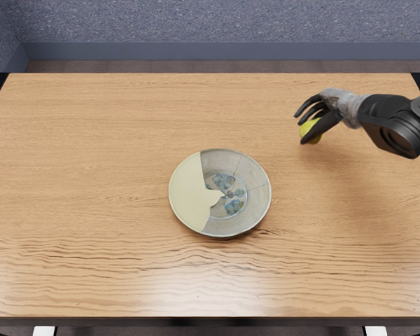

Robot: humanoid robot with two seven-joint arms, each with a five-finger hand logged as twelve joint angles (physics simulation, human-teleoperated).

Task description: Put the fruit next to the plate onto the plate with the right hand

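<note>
Simulated room with a wooden table (91, 140) and grey-blue wall (196, 21).

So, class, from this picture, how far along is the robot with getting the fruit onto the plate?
Done: the right hand is at the fruit, up and right of the plate. In hand: its fingers curl around the yellow fruit in what looks like a grasp. Left: carrying it over and setting it on the plate, which holds no fruit yet.

Right arm (399, 126) reached in from the right edge, right hand (325, 112) palm down, dark fingers (306, 106) curled round fruit (310, 131)
</note>
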